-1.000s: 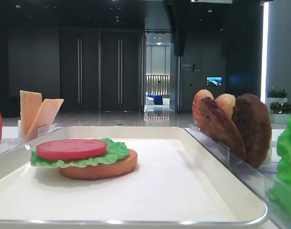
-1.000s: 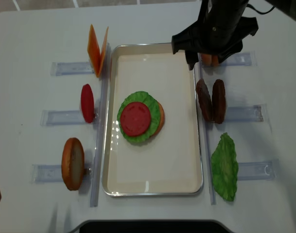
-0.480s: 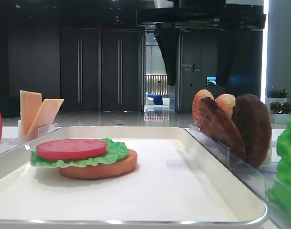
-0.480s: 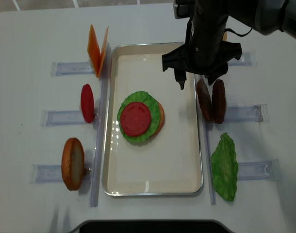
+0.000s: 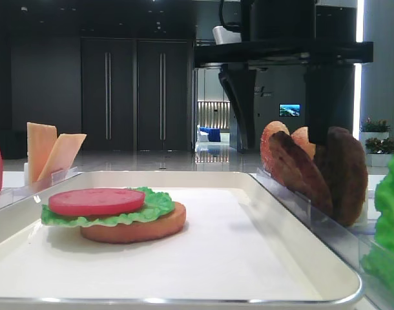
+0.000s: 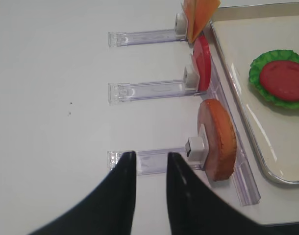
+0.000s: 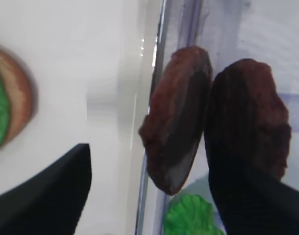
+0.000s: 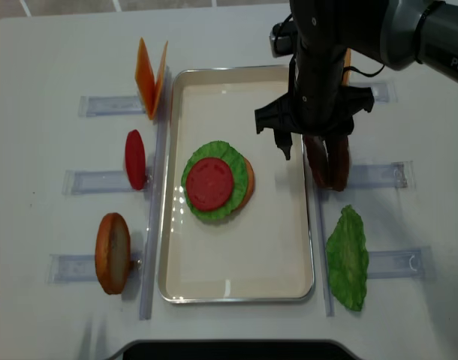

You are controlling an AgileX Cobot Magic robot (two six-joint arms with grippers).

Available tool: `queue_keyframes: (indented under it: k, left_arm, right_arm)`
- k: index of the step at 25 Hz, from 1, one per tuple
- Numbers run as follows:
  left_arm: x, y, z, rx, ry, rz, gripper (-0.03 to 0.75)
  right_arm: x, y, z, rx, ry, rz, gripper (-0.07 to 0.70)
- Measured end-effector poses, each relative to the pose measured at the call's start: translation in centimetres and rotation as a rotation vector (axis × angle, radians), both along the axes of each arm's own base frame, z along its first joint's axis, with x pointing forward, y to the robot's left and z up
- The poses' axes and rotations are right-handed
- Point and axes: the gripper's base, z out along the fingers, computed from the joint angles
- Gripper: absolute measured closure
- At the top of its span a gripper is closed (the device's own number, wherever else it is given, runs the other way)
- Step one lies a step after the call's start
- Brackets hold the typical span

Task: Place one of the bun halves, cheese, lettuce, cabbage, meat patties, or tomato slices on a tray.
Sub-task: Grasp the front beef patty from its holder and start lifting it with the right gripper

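My right gripper hangs open over two dark brown meat patties standing in the rack right of the cream tray. In the right wrist view the left patty lies between the black fingers. The right finger covers part of the other patty. On the tray a tomato slice lies on lettuce and a bun half. My left gripper hovers left of a clear rack beside a bun half, its jaws narrowly apart and empty. More lettuce is in view.
Cheese slices and a tomato slice stand in racks left of the tray. A lettuce leaf lies in the near right rack. More bun halves stand behind the patties, partly hidden by the arm.
The right arm has come from the bun rack at the back toward the near side. It now sits lower, with its fingers around the patties.
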Motion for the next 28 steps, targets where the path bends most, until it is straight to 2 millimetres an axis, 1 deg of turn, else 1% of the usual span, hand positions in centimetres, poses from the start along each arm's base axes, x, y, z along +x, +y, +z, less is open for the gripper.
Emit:
queue_keyframes:
  k: [6, 10, 13, 14, 16, 19, 20, 25, 28]
  left_arm:
    - [0.0, 0.0, 0.0, 0.0, 0.0, 0.0, 0.611]
    - [0.0, 0.0, 0.0, 0.0, 0.0, 0.0, 0.641]
    - [0.0, 0.0, 0.0, 0.0, 0.0, 0.0, 0.668]
    - [0.0, 0.0, 0.0, 0.0, 0.0, 0.0, 0.678]
    - [0.0, 0.0, 0.0, 0.0, 0.0, 0.0, 0.697]
    - [0.0, 0.0, 0.0, 0.0, 0.0, 0.0, 0.712]
    - [0.0, 0.0, 0.0, 0.0, 0.0, 0.0, 0.713]
    - [0.0, 0.0, 0.0, 0.0, 0.0, 0.0, 0.715]
    - [0.0, 0.0, 0.0, 0.0, 0.0, 0.0, 0.715]
  right_arm:
    - [0.1, -0.3, -0.4, -0.01, 0.007, -0.006, 0.192]
    - [0.4, -0.1, -1.3, -0.015, 0.013, -0.006, 0.2]
    - [0.7, 0.0, -1.9, -0.017, 0.009, -0.004, 0.224]
    - [0.8, 0.1, -2.1, -0.02, 0.006, -0.002, 0.245]
    - [0.9, 0.0, -2.3, -0.029, 0.0, 0.003, 0.316]
    - [1.0, -0.2, -2.2, -0.058, -0.012, 0.018, 0.495]
    - [1.0, -0.4, -2.2, -0.074, -0.01, 0.026, 0.528]
    - [0.9, -0.5, -1.8, -0.084, -0.008, 0.034, 0.535]
    - [0.8, -0.5, -0.7, -0.069, -0.012, 0.031, 0.535]
